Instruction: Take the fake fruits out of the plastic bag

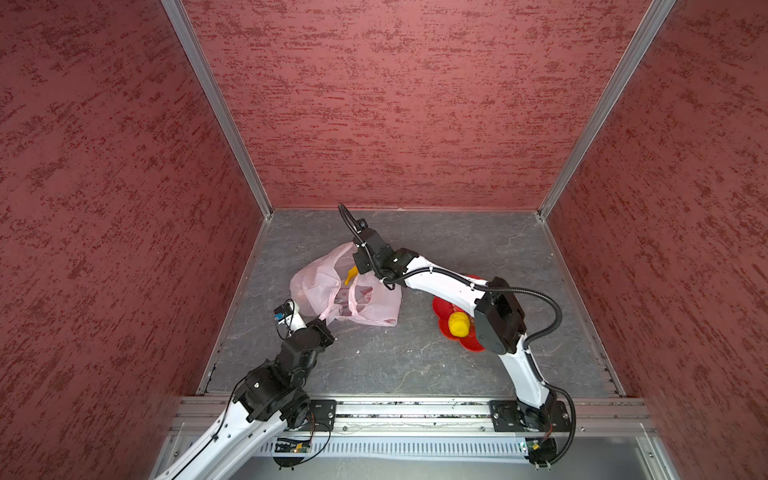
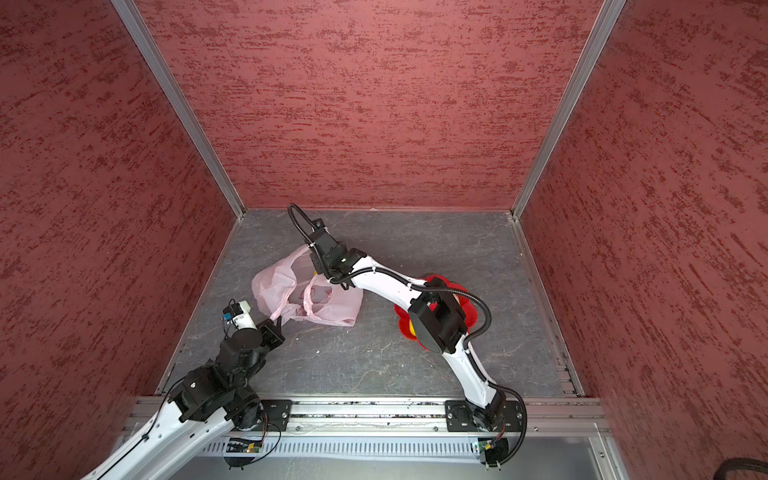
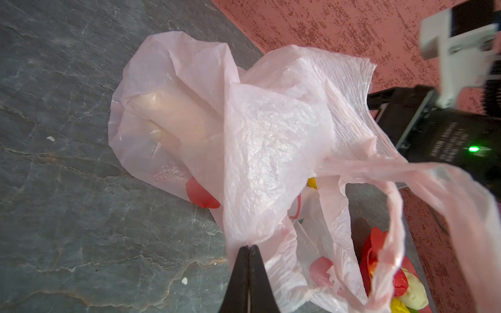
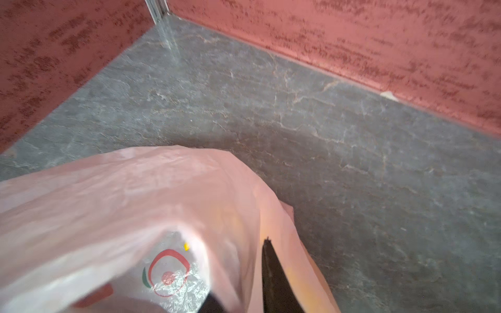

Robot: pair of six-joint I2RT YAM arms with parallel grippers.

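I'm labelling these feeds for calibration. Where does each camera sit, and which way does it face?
Top views: high above the robot's base, looking down at the plastic bag and red plate; both arms show.
Left wrist: on the left arm, facing along the left hand, shut on the bag.
Right wrist: on the right arm, facing the far corner; a black finger shows.
Shared: the bag, in all views.

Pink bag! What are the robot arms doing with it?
Two robot arms are emptying the plastic bag of toy fruit. The left end effector is shut on the bag's edge, holding it. The right end effector reaches into the bag's mouth at the yellow banana; whether it has gripped it is unclear. A yellow fruit already sits on the red plate, and a pale lump shows through the bag.
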